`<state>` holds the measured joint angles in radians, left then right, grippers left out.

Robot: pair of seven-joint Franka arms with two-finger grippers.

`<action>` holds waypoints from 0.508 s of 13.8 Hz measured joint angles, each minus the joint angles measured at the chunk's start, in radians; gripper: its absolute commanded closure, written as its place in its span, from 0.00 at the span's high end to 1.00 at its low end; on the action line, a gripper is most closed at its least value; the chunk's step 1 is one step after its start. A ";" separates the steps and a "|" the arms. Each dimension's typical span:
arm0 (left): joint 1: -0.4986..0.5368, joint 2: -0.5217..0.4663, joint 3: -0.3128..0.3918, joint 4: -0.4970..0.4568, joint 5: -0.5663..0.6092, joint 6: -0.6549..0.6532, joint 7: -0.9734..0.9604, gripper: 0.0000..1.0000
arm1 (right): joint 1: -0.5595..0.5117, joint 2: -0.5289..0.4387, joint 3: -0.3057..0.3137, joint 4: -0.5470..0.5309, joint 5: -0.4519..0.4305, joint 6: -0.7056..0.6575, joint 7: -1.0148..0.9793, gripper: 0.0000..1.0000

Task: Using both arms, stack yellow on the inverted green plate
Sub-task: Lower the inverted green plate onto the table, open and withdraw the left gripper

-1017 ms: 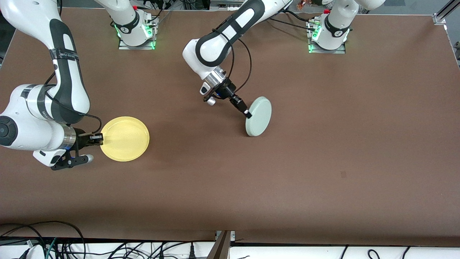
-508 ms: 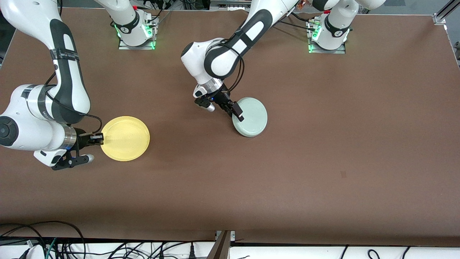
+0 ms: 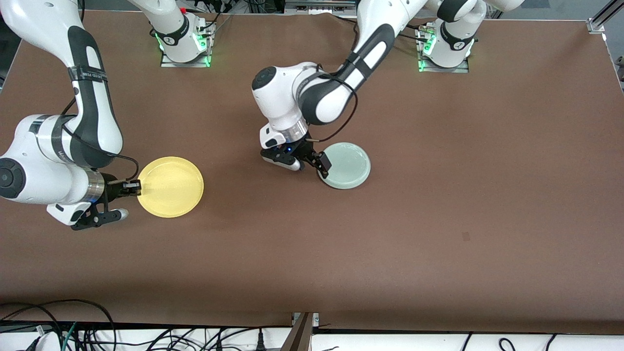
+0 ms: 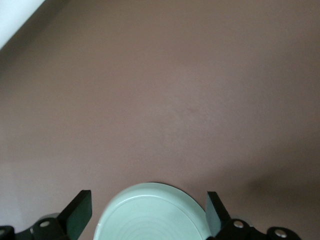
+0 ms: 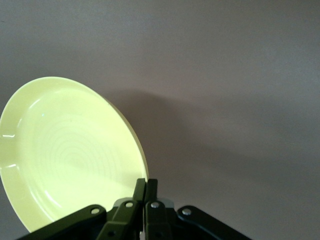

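Note:
The pale green plate [image 3: 345,165] lies flat on the brown table near its middle, with a ring showing on its upward face. My left gripper [image 3: 314,165] is well above the plate's edge, on the side toward the right arm. In the left wrist view my left gripper [image 4: 148,215] is wide open, one finger on each side of the green plate [image 4: 150,212] and neither gripping it. The yellow plate [image 3: 169,186] is rim up toward the right arm's end. My right gripper [image 3: 134,186] is shut on its rim. In the right wrist view my right gripper [image 5: 146,187] pinches the edge of the yellow plate [image 5: 65,150].
The brown table [image 3: 438,219] carries nothing else. The two arm bases [image 3: 184,44] [image 3: 446,46] stand along its edge farthest from the front camera. Cables lie past the table's near edge [image 3: 73,326].
My left arm swung the green plate down from standing on edge to flat on the table and let it go. The right arm and yellow plate have barely moved.

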<state>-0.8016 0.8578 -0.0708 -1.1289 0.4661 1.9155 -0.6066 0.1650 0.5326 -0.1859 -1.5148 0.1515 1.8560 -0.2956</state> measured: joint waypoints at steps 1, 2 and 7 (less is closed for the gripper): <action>0.035 -0.017 0.002 0.009 -0.076 -0.001 0.000 1.00 | 0.000 0.000 0.002 0.000 0.001 0.000 0.000 0.00; 0.079 -0.044 0.005 0.010 -0.157 -0.012 0.002 1.00 | 0.000 0.000 0.005 0.000 0.005 -0.001 0.000 0.00; 0.363 -0.165 0.005 0.009 -0.335 -0.244 0.133 1.00 | 0.005 0.002 0.012 0.000 0.031 -0.002 0.022 0.00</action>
<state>-0.4383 0.6925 -0.0658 -1.1201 0.1316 1.6713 -0.4741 0.1695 0.5349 -0.1742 -1.5149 0.1829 1.8539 -0.2733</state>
